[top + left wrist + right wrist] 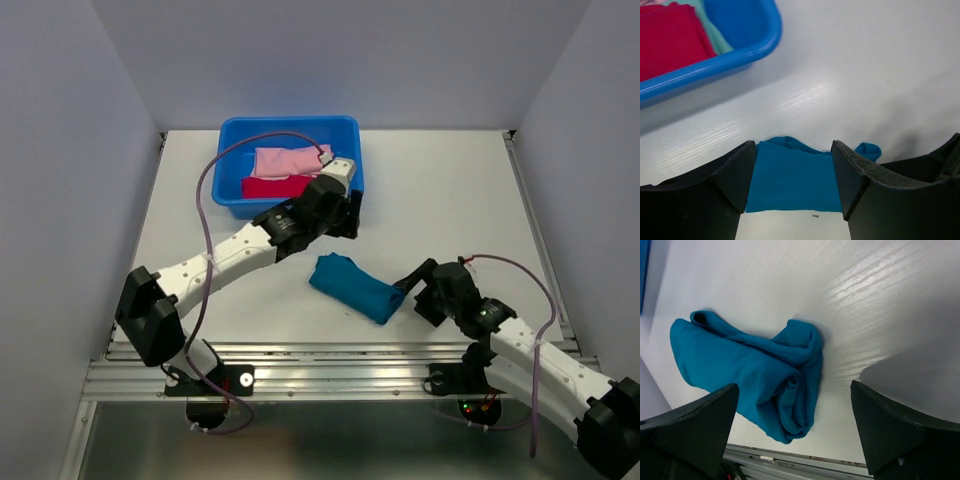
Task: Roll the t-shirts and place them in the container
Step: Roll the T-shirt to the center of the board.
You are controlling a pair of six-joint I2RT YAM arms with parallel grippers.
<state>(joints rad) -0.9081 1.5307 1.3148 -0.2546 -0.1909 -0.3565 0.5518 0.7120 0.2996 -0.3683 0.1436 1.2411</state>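
Observation:
A teal-blue t-shirt (354, 287) lies rolled into a loose bundle on the white table, its spiral end facing the right arm. My left gripper (350, 222) hovers open just behind it; in the left wrist view the t-shirt (792, 175) shows in the gap between the dark fingers (735, 175), untouched. My right gripper (412, 295) is open at the roll's right end. In the right wrist view the roll (760, 375) lies ahead of the wide-spread gripper (794, 390), with nothing held. A pink t-shirt (290, 160) and a red one (275, 187) lie in the tub.
The bright-blue plastic tub (350, 135) stands at the back, just behind the left gripper; its rim (715, 62) fills the upper left of the left wrist view. A metal rail (330, 380) runs along the table's near edge. Grey walls enclose both sides.

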